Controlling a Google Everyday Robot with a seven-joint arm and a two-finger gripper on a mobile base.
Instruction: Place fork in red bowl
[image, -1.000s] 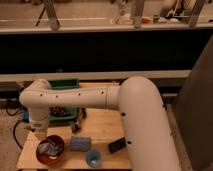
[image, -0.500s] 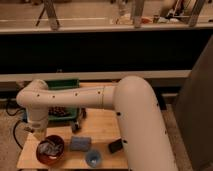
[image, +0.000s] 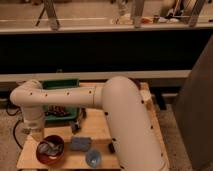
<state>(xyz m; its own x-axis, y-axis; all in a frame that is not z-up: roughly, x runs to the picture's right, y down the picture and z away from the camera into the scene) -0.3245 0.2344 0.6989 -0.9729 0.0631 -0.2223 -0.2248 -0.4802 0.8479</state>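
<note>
Your gripper hangs at the arm's wrist end, just above the far rim of the red bowl; whether it grips anything cannot be told. Something grey, perhaps a crumpled cloth, lies inside that bowl. A blue cup sits to its right, a green tray behind it.

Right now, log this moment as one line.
hand: above red bowl | fork: unclear | blue cup: right of bowl

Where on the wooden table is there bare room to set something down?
Bare wood lies on the table between the green tray and grey block. The front-left is crowded: red bowl, gripper above it, blue cup.
</note>
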